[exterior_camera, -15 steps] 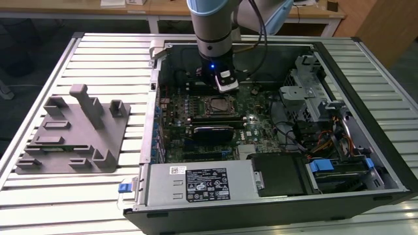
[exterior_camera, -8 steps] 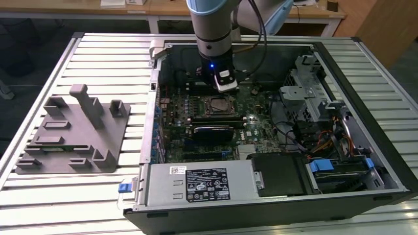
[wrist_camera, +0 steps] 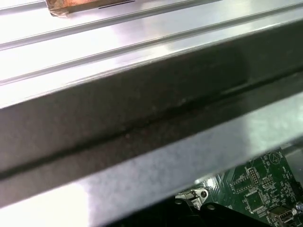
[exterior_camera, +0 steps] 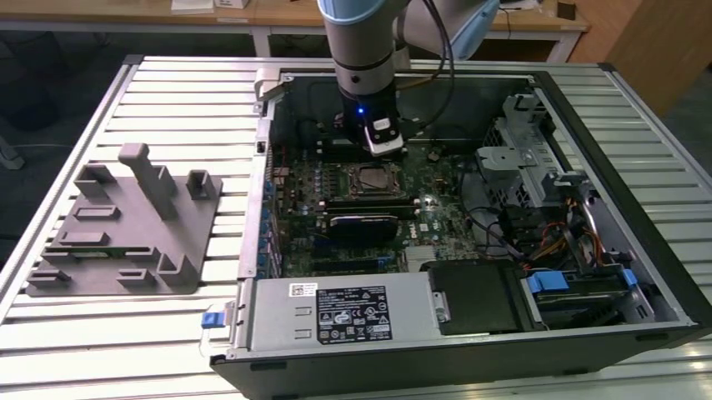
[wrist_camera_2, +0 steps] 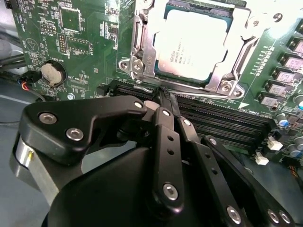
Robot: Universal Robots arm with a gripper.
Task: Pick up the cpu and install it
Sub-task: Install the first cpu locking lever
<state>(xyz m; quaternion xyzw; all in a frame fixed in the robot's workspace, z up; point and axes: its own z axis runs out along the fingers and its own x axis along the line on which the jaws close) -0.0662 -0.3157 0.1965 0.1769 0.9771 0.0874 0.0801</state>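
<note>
Silver-topped cpu point(wrist_camera_2: 196, 42) seated in the metal-framed socket point(wrist_camera_2: 142, 56) on the green motherboard point(wrist_camera_2: 80, 42); black gripper point(wrist_camera_2: 165, 94) clenched with nothing between its fingers, poised beside the socket; open computer case point(exterior_camera: 623, 275) on slatted table point(exterior_camera: 89, 333).

cpu point(wrist_camera_2: 194, 45): bright silver-grey top, thin dark rim | socket frame point(wrist_camera_2: 142, 52): shiny metal | motherboard point(wrist_camera_2: 80, 42): green, fine pale traces | gripper point(wrist_camera_2: 166, 97): black, silver screw heads | fixture plate point(exterior_camera: 122, 229): plain grey | table point(exterior_camera: 67, 333): pale ribbed metal
</note>
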